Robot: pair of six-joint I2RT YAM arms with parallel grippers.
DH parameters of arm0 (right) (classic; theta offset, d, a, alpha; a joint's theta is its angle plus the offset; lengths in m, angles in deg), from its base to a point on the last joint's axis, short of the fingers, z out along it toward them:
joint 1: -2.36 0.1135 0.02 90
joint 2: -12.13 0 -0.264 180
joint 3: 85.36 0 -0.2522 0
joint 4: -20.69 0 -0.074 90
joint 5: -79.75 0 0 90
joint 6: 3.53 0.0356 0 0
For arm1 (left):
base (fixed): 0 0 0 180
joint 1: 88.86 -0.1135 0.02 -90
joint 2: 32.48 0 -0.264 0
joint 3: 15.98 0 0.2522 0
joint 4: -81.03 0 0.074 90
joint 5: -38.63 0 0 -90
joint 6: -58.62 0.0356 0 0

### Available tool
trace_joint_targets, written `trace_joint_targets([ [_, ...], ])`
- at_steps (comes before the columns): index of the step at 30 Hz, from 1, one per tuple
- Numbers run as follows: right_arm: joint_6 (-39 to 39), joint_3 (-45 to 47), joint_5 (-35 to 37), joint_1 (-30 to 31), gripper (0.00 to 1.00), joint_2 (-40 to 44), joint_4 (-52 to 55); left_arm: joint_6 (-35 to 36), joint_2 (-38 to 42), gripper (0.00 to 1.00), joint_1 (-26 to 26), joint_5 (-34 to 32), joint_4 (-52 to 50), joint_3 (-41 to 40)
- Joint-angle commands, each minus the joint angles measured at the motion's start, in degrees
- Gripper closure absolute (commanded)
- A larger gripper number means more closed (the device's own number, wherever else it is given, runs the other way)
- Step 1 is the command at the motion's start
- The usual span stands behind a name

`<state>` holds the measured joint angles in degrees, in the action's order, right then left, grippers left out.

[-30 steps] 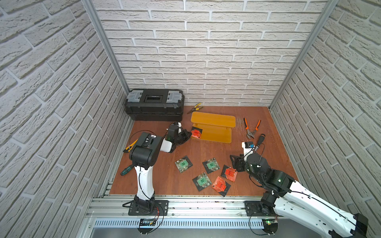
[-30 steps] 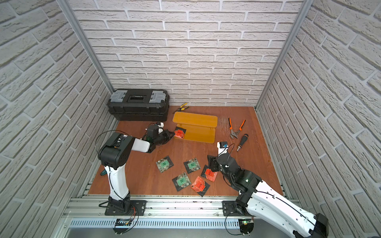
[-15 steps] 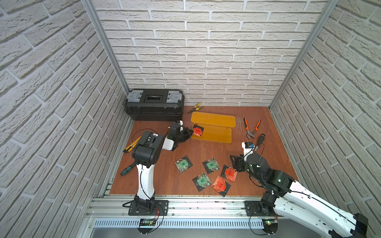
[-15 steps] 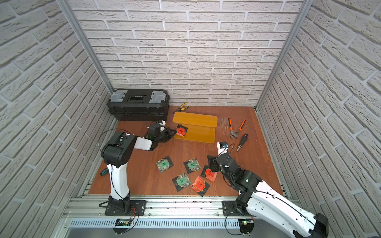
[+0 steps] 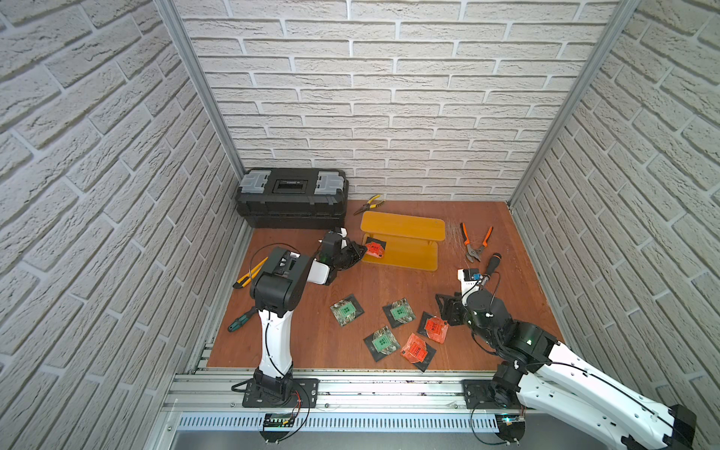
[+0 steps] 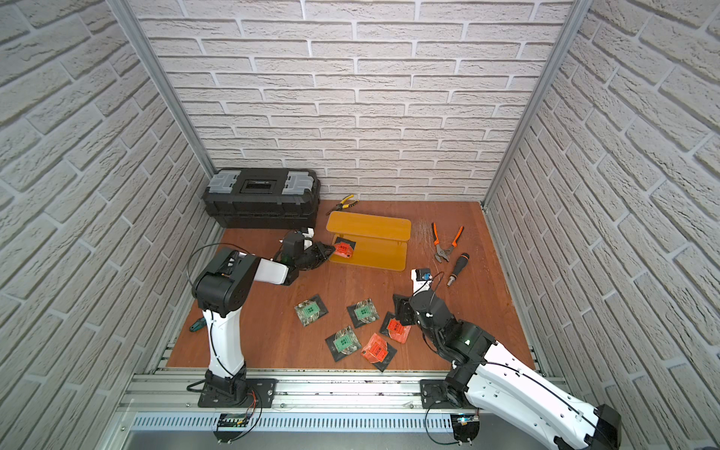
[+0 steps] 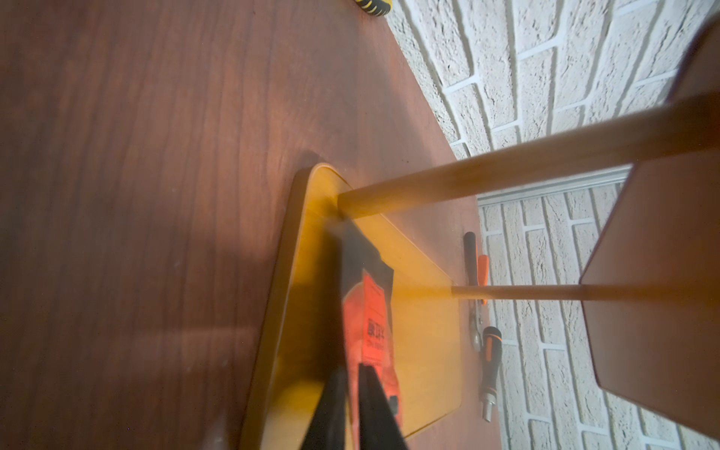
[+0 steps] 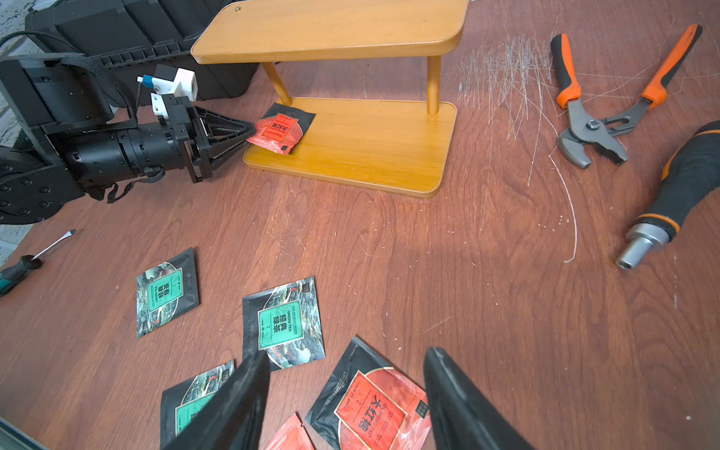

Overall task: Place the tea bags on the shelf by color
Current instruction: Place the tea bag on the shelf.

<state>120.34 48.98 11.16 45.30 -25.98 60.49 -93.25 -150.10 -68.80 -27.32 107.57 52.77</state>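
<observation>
Moved the red tea bag [image 8: 278, 130] only slightly since a second ago, at the left end of the shelf's lower plate, hard by the near corner post. Lying mostly flat there now, label up, near edge raised at the tips of the left gripper [image 8: 251, 130]. Can't call the grip: seeing the fingers [image 7: 376, 409] almost together on either side of that edge, pinching or just letting go, impossible to tell. Reaching long and low with the left arm, forearm nearly level above the table [image 8: 389, 249], gripper nose pointed into the gap between the two plates. Over to the right gripper [image 8: 346, 352]: hanging with jaws spread wide above a second red tea bag [image 8: 374, 405] on the table, holding nothing, wrist bent down off an arm coming in from the near right corner. Reading what looks like "DA HONG PAO" beside Chinese characters on that red label. Just beside it, a third red tea bag [image 8: 290, 436], partly cut off, and three green tea bags [image 8: 282, 323] flat on the wood, with "GREEN TEA" and Chinese characters legible on two. Further out, in both top views: black toolbox [image 5: 292, 198] behind the left arm, orange-handled pliers [image 5: 476, 243] and a screwdriver [image 5: 491, 263] off the shelf's right end.
</observation>
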Motion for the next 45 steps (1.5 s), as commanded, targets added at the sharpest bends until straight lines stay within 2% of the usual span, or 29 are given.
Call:
trace_joint_targets([
  [1, 0.1, 0.4, 1.1, -0.4, 0.33, 0.8, -0.8, 0.1, 1.4, 0.83, 0.3, -0.2, 1.6, -1.1],
  [18, 0.1, 0.6, 1.2, -0.5, 0.33, 0.8, -0.6, -0.1, 4.3, 0.67, -0.3, -1.0, 2.1, -3.8],
  [23, -0.1, 0.3, 0.9, -0.8, 0.3, -0.3, -0.2, -0.1, 6.8, 0.55, -1.1, -2.0, 1.9, -5.8],
  [26, -0.5, 0.1, -0.1, -1.3, 0.28, -1.7, -0.1, 0.2, 9.2, 0.44, -1.4, -2.3, 1.7, -7.9],
  [31, -1.0, -0.1, -6.5, -2.6, 0.28, -5.2, -0.5, 1.8, 14.1, 0.2, -1.6, -2.5, -0.7, -12.0],
  [36, -1.0, 0.4, -13.4, -2.7, 0.28, -7.4, 0.1, 4.4, 20.4, 0.04, -1.6, -2.2, -4.7, -16.7],
  [41, -0.3, 0.7, -20.5, -2.7, 0.29, -8.8, 3.0, 8.5, 27.6, 0.01, -1.1, -1.1, -10.6, -20.6],
  [45, 1.0, 1.0, -25.3, -2.7, 0.32, -10.6, 4.7, 13.3, 33.5, 0.01, 1.3, -1.1, -17.1, -22.0],
])
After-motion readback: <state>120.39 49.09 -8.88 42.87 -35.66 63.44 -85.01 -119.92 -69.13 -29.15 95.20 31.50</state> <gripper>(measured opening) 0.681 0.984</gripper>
